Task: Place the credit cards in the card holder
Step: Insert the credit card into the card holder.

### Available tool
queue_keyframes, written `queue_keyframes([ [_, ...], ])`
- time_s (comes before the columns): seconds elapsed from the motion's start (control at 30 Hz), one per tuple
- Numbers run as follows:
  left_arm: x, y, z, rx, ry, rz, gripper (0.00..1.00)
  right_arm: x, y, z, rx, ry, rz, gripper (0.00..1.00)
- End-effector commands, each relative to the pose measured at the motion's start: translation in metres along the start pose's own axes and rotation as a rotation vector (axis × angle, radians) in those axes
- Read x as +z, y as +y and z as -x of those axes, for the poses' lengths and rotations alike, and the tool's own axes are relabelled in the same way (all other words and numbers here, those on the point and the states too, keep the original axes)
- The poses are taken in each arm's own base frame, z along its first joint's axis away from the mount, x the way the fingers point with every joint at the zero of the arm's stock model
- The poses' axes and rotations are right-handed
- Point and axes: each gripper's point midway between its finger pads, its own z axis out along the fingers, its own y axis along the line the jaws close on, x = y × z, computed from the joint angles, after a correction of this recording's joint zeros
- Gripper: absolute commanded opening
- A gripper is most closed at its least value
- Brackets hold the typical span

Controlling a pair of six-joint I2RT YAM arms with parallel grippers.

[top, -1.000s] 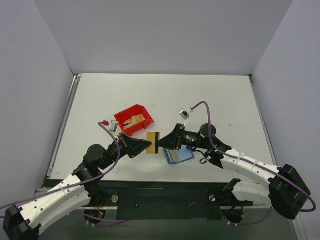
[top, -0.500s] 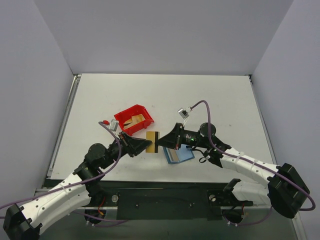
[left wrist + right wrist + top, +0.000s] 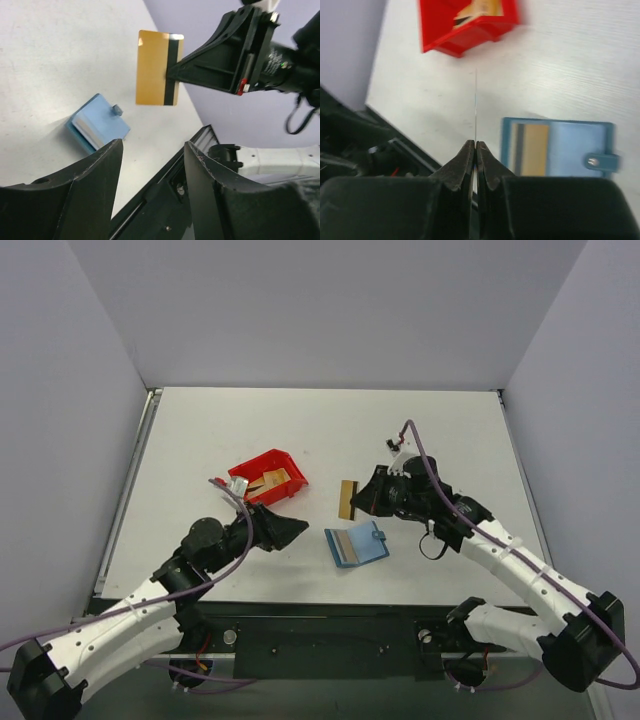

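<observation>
One gold credit card with a dark stripe hangs in the air, my right gripper shut on its striped edge. The left wrist view has that card face-on. From the right wrist it is only a thin edge rising out of the shut gripper. The teal-blue card holder lies open on the table just below, with a gold card in its left half. My left gripper is open and holds nothing, to the left of the holder.
A red bin with more tan cards in it sits left of the held card, behind my left gripper. The same bin is at the top of the right wrist view. The table's near edge rail runs below both grippers.
My left gripper opened, let go of the card and stayed about where it was. The right gripper, shut on the card, carried it right and slightly farther back.
</observation>
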Motion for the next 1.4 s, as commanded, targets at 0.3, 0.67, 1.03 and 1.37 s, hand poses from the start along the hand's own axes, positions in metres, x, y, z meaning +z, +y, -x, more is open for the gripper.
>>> queue_keyframes([
  [0.3,0.072,-0.001,-0.021,0.157,0.151,0.029,0.16,-0.012,-0.111,-0.053,-0.036,0.431,-0.455,0.0],
  [0.67,0.141,0.002,-0.088,0.208,0.302,0.035,0.0,-0.005,-0.137,-0.075,-0.024,0.53,-0.541,0.0],
  [1.03,0.153,0.057,-0.149,0.188,0.452,0.151,0.0,-0.019,-0.162,-0.077,-0.07,0.557,-0.682,0.0],
  [1.37,0.134,0.089,-0.166,0.194,0.504,0.242,0.0,-0.026,-0.168,-0.086,-0.079,0.597,-0.704,0.0],
])
